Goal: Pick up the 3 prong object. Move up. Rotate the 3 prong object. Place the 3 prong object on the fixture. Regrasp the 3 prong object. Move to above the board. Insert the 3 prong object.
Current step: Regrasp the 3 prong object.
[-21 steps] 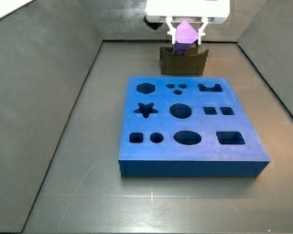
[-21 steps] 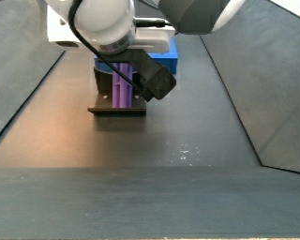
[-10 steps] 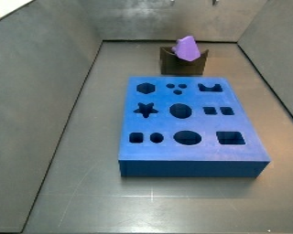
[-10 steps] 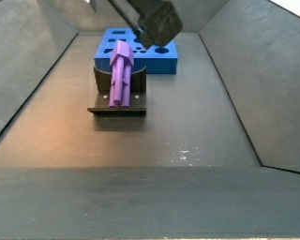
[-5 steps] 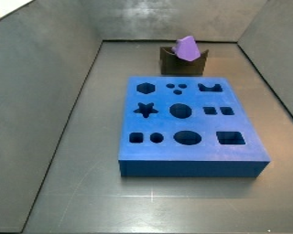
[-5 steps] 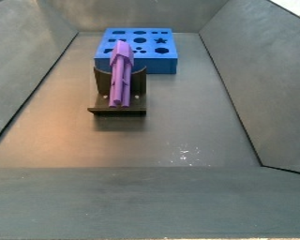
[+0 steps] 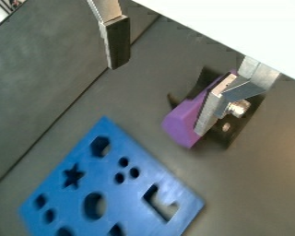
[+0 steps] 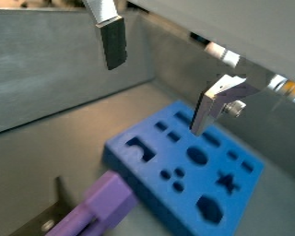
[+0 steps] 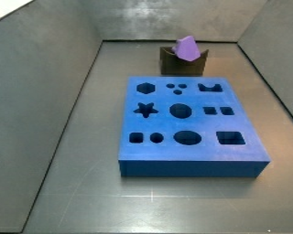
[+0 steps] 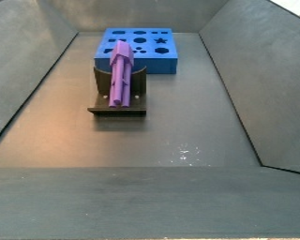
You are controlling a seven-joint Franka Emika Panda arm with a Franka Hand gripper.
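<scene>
Everything sits on a dark grey matte floor boxed in by sloped grey walls, with a few pale specks on the floor in a side view.

Compared with two seconds back, the arm is gone from both side views; back then the gripper was down on the peg at the fixture, now it's lifted clear and only the wrist cameras catch it.

The gripper hangs above the scene, its silver fingers spread wide with nothing between the pads. Below it, nearest, is the 3 prong object, resting in the notch of the fixture. The peg is tilted, long axis running up along the bracket, its thick end up. Farther off beyond the fixture lies the blue board, flat, with its star, hexagon and round cutouts empty.
</scene>
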